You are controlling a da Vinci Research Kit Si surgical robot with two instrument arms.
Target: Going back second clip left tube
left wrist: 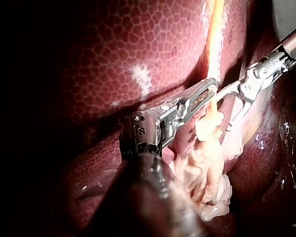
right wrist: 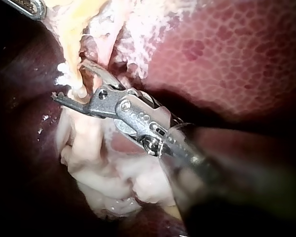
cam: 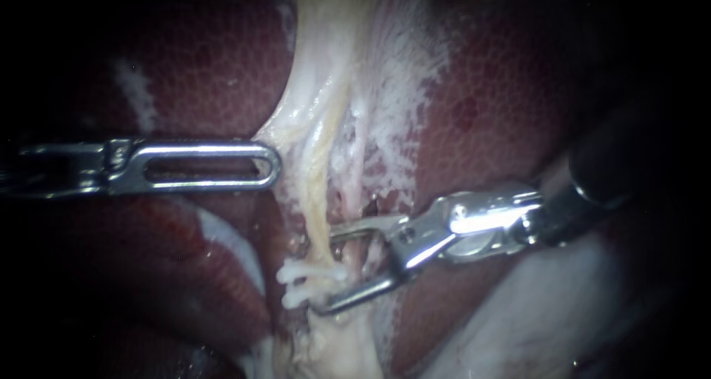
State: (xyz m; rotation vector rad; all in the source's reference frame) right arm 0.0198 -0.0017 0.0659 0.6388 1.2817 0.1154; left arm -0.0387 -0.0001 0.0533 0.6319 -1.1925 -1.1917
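Both jaws, right instrument (cam: 328, 269), gape empty astride tube (cam: 320, 209) at clip (cam: 311, 275). Tube lies crosswise; exit likely straight back from clip.

My left instrument (cam: 270, 164) and right instrument (cam: 326, 269) are bright, polished metal. Around them the liver (cam: 207, 68) looks wet, glossy and finely pebbled. The tube (cam: 318, 194) is pale, slick and fibrous, and its clip (cam: 315, 274) looks like white plastic.

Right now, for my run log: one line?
right instrument: jaws open, straddling tube | white clip: on tube | left instrument: beside tube
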